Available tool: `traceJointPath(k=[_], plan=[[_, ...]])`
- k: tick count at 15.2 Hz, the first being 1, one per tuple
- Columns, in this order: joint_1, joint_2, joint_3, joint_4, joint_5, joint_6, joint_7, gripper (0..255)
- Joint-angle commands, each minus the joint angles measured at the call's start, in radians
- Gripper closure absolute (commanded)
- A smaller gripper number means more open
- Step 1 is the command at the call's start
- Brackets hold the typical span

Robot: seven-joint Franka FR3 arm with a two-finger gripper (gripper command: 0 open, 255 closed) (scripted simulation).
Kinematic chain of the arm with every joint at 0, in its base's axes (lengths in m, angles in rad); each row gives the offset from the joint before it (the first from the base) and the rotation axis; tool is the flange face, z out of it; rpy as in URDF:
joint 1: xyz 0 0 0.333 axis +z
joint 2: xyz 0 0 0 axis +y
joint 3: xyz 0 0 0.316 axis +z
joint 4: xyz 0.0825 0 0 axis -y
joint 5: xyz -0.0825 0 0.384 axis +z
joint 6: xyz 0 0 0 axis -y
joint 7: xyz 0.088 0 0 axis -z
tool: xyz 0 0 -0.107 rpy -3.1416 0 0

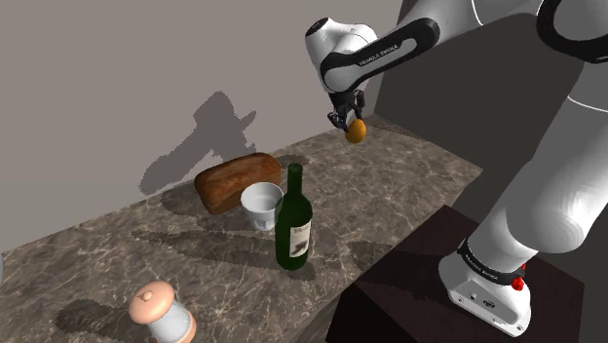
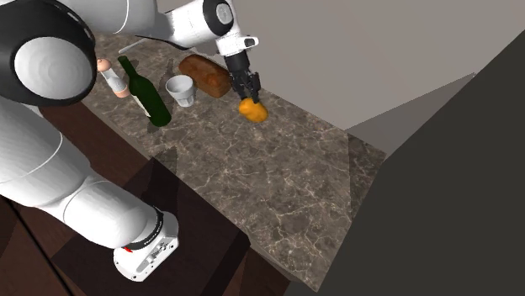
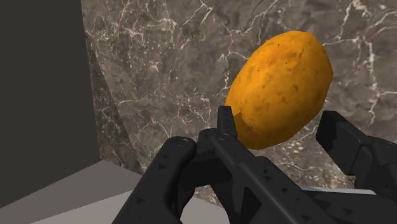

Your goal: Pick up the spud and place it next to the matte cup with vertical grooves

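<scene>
An orange-brown potato (image 1: 357,132) hangs in the air above the marble counter (image 1: 409,171), clasped by my black gripper (image 1: 348,121), which is shut on it. The wrist view has the potato (image 3: 280,89) squeezed between the two fingers (image 3: 226,130). The second exterior view places the potato (image 2: 252,110) under the gripper (image 2: 248,94), over the counter beside the bread. The white cup with vertical grooves (image 1: 262,205) stands on the counter between the bread and the bottle, well below the gripper toward the shoulder view's left; it is upright (image 2: 180,90).
A brown bread loaf (image 1: 237,181) lies behind the cup. A green wine bottle (image 1: 293,220) stands right in front of the cup. A pink-topped shaker (image 1: 161,313) is near the counter's end. A grey wall (image 1: 146,88) backs the counter; my dark stand (image 1: 409,292) sits at its front.
</scene>
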Motion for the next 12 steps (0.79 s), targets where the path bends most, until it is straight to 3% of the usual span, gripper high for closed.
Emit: traceJointPath(k=[1, 12], plan=[[0.023, -0.038, 0.020, -0.048, 0.010, -0.008, 0.040, 255], [0.157, -0.149, 0.151, -0.170, 0.109, -0.086, 0.253, 255]])
